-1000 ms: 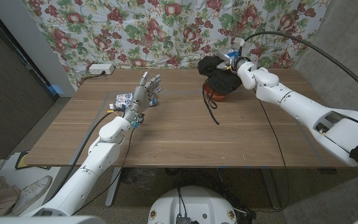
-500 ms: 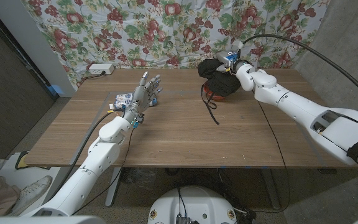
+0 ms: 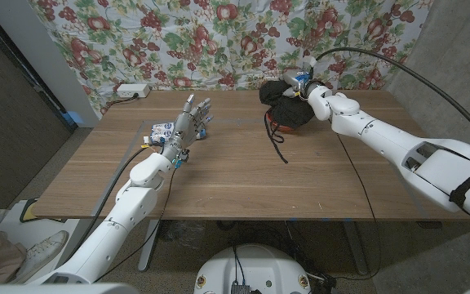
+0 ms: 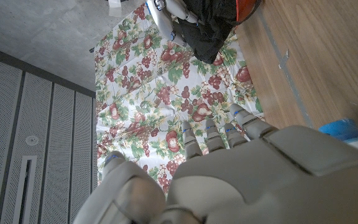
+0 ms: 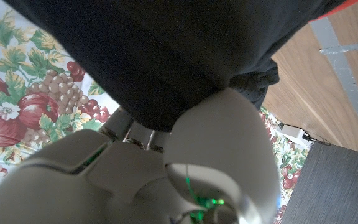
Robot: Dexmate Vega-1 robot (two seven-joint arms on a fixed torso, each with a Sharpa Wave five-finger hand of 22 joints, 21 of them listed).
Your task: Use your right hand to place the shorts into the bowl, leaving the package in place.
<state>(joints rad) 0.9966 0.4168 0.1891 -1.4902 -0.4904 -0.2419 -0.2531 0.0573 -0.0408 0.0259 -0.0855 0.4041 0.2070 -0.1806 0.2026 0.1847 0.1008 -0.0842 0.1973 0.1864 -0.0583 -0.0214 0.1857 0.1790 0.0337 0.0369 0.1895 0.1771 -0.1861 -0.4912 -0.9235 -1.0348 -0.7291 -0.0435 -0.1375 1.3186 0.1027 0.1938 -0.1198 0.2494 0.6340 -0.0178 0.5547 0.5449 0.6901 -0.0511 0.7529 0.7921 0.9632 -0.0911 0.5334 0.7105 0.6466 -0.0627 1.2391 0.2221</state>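
- Two arms over wooden table [image 3: 243, 175]; floral curtain [image 3: 178, 41] hangs behind it.
- Right hand [image 3: 303, 80] at far side of table, up against black shorts [image 3: 288, 102]. Right wrist view: shorts [image 5: 166, 56] bunched directly on top of the hand [image 5: 166, 168], fabric touching it. Fingers hidden by cloth, but hand grips the shorts.
- Shorts piled on/in orange-red bowl [image 3: 282, 126]; only a bit of rim shows under the fabric in head view. Left wrist view: same rim [image 4: 247, 9] peeks out beside shorts [image 4: 207, 28].
- Black drawstring [image 3: 277, 143] trails from the pile onto the tabletop, toward robot.
- Left hand [image 3: 188, 122] at table's left-middle, fingers spread, pointing away from robot, holding nothing. Left wrist view shows its palm side, fingertips apart.
- Package [image 3: 163, 129], white w/ blue, lies on table just beside left hand, far-left of it. Well apart from bowl.
- White power strip [image 3: 131, 91] at far-left table edge.
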